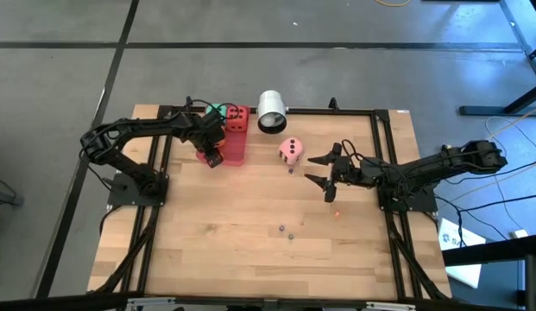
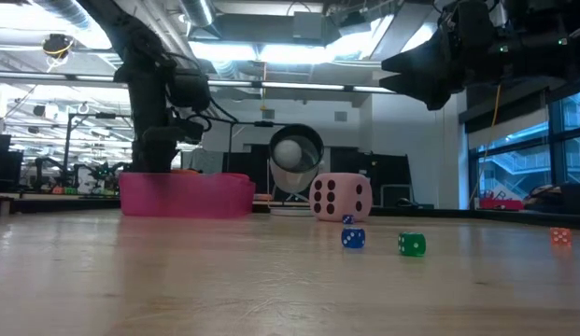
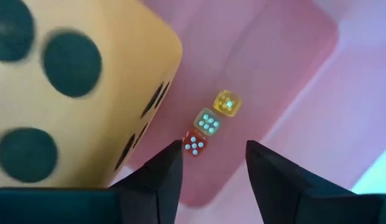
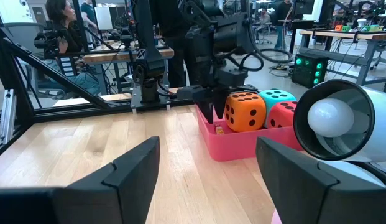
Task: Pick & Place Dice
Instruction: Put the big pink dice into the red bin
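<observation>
Three dice sit in the pink tray (image 4: 242, 142): the orange die (image 4: 245, 111), the green die (image 4: 276, 96) and the red die (image 4: 283, 114). The pink die (image 1: 291, 149) rests on the table, right of the tray. My left gripper (image 3: 208, 171) points steeply down into the tray's near end beside the orange die (image 3: 68, 93). It is open, with nothing between its fingers. Three tiny dice (image 3: 208, 121) lie on the tray floor just beyond its fingertips. My right gripper (image 1: 328, 175) hovers open, level, right of the pink die.
A white cylinder (image 1: 272, 111) lies on its side behind the pink die. Tiny dice lie scattered on the wood: blue (image 2: 353, 238), green (image 2: 412, 245), red (image 2: 560, 236). A black frame (image 1: 384, 147) borders the table. Bare wood spreads toward the near edge.
</observation>
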Controlling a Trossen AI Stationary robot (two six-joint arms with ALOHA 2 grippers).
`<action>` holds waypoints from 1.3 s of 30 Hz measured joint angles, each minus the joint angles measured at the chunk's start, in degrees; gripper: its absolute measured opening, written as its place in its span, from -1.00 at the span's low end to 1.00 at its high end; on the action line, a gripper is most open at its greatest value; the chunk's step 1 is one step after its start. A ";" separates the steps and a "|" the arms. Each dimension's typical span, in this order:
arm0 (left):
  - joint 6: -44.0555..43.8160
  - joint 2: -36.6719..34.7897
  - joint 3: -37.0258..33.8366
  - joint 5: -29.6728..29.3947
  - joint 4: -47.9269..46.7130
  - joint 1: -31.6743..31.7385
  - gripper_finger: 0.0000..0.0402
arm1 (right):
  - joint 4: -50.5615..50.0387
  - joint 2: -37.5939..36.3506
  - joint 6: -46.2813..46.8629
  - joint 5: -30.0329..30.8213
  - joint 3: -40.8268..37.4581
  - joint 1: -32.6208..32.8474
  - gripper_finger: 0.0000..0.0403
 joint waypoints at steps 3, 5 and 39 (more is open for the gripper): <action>0.42 0.00 3.26 0.02 -2.88 -0.02 -0.20 | 0.00 0.00 0.00 0.00 0.00 0.00 0.31; 0.45 -0.01 5.30 0.02 -4.53 0.00 -0.21 | -0.21 0.00 0.00 0.00 0.00 0.00 0.31; -5.13 -18.41 -4.83 -1.85 28.43 -27.66 -0.25 | -10.83 5.14 9.18 6.43 0.25 0.00 0.31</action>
